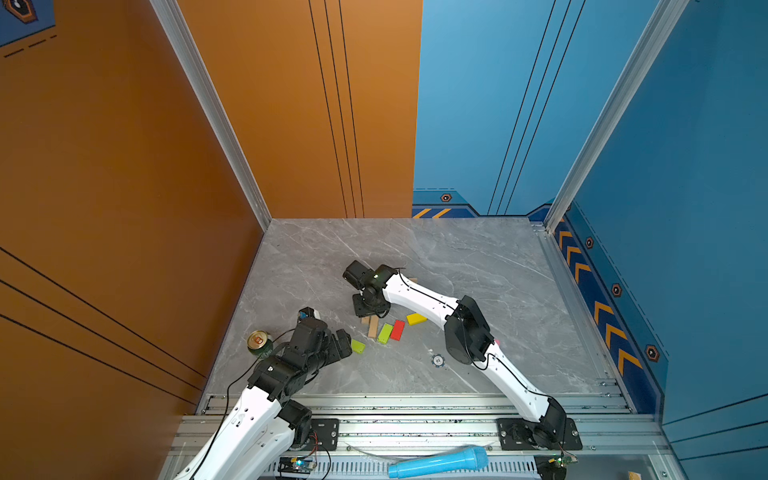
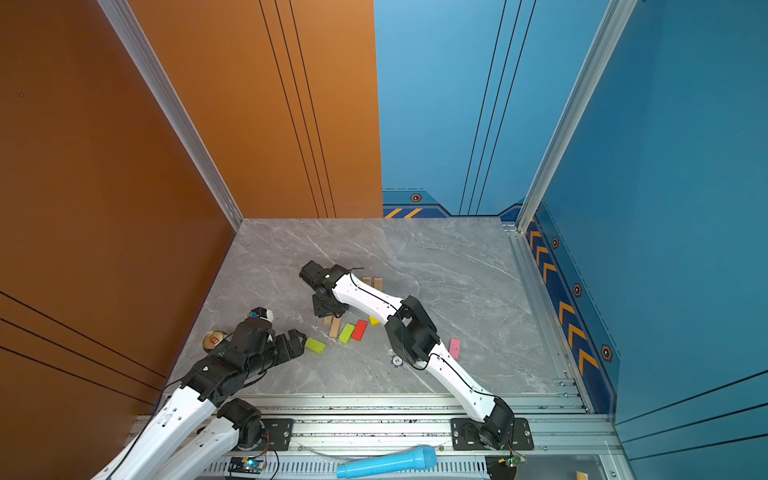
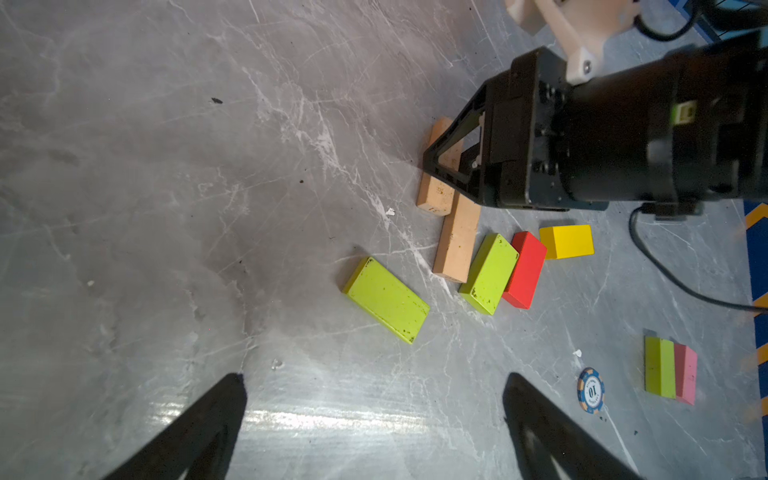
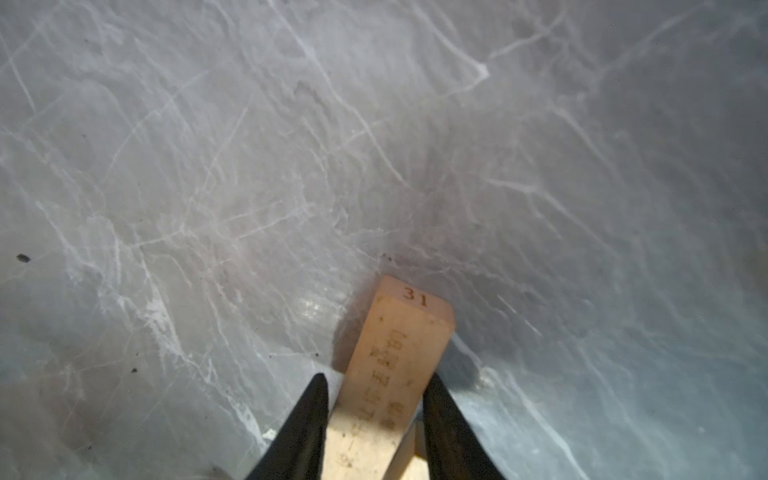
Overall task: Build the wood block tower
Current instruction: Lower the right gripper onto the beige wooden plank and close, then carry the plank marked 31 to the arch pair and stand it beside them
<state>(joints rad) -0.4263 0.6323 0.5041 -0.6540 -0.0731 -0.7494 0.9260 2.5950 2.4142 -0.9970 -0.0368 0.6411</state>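
My right gripper (image 4: 376, 378) is closing on a tan wood block (image 4: 399, 345) stamped 31 that lies on the grey table; in a top view it (image 1: 368, 318) points down at that block. A second tan block (image 3: 457, 245), two lime green ones (image 3: 386, 299) (image 3: 490, 272), a red one (image 3: 525, 270) and a yellow one (image 3: 567, 241) lie flat nearby. Further right, a lime (image 3: 660, 365) and a pink block (image 3: 685, 374) lie side by side. Two tan blocks (image 2: 372, 283) lie behind the right arm. My left gripper (image 3: 376, 376) is open and empty, just short of the nearest lime block. No tower is in view.
A green drink can (image 1: 259, 345) stands beside the left arm. A blue-white chip (image 1: 437, 360) lies near the right arm's elbow. A light blue microphone (image 1: 440, 461) rests on the front rail. Orange and blue walls close in the table on three sides.
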